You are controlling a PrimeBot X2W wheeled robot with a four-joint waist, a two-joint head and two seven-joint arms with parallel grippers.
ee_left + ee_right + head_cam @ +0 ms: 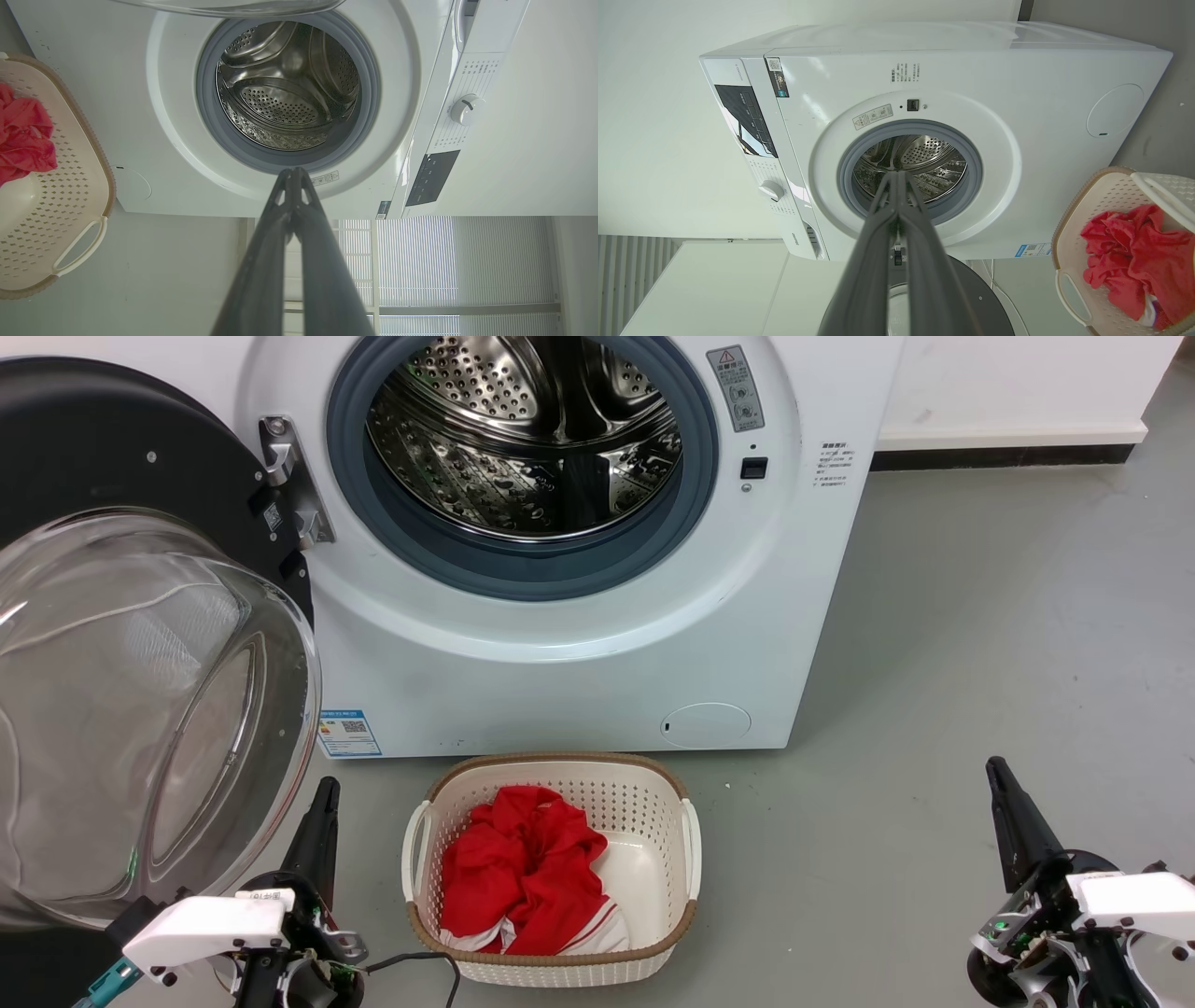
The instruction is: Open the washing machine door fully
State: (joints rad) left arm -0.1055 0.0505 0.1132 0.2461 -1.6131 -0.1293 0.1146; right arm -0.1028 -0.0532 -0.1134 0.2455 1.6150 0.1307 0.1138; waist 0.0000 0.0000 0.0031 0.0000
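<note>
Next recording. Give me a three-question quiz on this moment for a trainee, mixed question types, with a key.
1. True or false: the washing machine door stands swung open, exposing the steel drum.
2. Where is the red garment? A) in the drum B) in the basket C) draped over the door
3. Fill in: the left claw and right claw are both ____ (open/shut), holding nothing.
Key: 1 true; 2 B; 3 shut.
</note>
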